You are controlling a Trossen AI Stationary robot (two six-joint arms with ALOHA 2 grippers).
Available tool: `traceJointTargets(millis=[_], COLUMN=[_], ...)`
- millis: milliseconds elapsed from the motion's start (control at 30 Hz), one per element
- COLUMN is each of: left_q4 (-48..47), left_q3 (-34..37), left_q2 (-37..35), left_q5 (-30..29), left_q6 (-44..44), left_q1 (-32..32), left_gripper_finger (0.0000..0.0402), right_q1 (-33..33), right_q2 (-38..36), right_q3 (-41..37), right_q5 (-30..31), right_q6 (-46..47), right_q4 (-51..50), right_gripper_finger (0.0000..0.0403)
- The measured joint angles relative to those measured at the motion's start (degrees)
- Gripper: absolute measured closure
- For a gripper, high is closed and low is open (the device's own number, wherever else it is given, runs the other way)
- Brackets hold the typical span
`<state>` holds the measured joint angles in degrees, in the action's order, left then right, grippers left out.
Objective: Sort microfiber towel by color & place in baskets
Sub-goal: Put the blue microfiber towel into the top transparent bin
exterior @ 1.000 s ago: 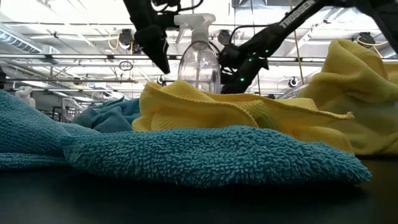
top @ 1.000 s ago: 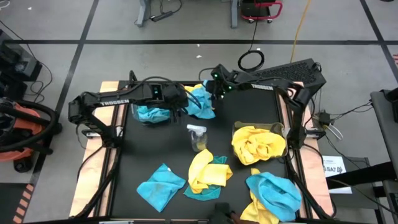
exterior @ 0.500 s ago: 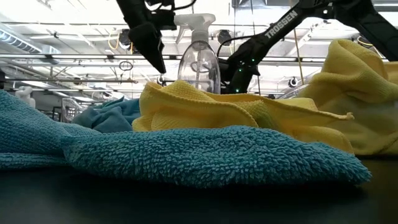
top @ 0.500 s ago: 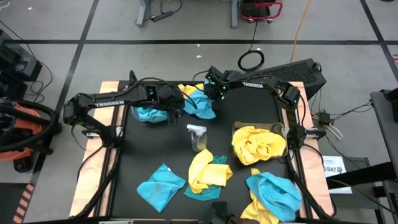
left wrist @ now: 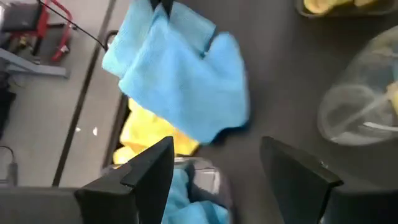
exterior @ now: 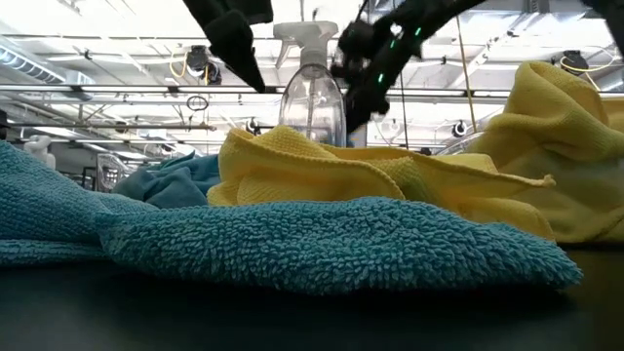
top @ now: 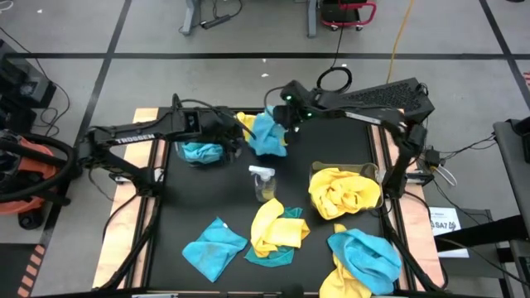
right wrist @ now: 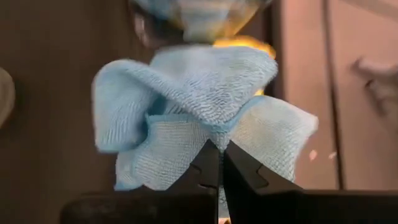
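My right gripper [top: 282, 118] [right wrist: 219, 163] is shut on a turquoise microfiber towel [top: 267, 134] [left wrist: 180, 74] at the table's far middle. The towel hangs bunched below it. A yellow towel [top: 246, 121] [left wrist: 148, 134] lies just behind, by the far edge. My left gripper [top: 238, 139] [left wrist: 217, 177] hovers open over the right end of the left basket [top: 201, 152], which holds turquoise towels. The right basket [top: 342, 190] is heaped with yellow towels. More turquoise [top: 215, 247] and yellow [top: 278, 225] towels lie toward the near edge. My right gripper pinches a gathered fold at the towel's top [right wrist: 216, 135] between its two fingertips, several layers bunched together. The fingers slant down from the table's right and far side. The towel hangs slack below them, and in the left wrist view it looks lifted off the table.
A clear spray bottle [top: 263, 183] [exterior: 312, 93] stands upright at the table's middle, between the baskets. A turquoise and yellow heap [top: 363, 258] lies at the near right corner. Bare black tabletop [top: 323, 145] shows to the right of the held towel.
My right gripper went down onto the turquoise towel at the far middle, took hold of it and rose. The towel, which lay crumpled on the table, is now gathered into a bunch and lifted. My left gripper has risen a little, still open.
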<state>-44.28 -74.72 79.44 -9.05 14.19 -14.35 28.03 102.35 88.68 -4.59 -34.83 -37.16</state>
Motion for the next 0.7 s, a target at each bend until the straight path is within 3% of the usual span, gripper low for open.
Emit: traceJointTargets(millis=[367, 600, 700], left_q4=[19.57, 27.42, 28.82], left_q3=[-0.09, -0.09, -0.09], left_q2=[-0.81, 0.16, 1.62], left_q5=[7.01, 15.77, 16.63], left_q6=[2.65, -0.61, -1.46], left_q1=[-5.47, -8.21, -8.53], left_gripper_finger=[0.0157, 0.0157, 0.0157], right_q1=[-0.76, -0.76, -0.98], right_q2=[-14.06, -15.9, -15.47], right_q3=[0.02, 0.38, 2.06], right_q5=[-7.63, -10.88, -11.08], right_q6=[2.02, 2.65, 2.41], right_q4=[6.14, 9.54, 9.76], right_gripper_finger=[0.0403, 0.0403, 0.0403])
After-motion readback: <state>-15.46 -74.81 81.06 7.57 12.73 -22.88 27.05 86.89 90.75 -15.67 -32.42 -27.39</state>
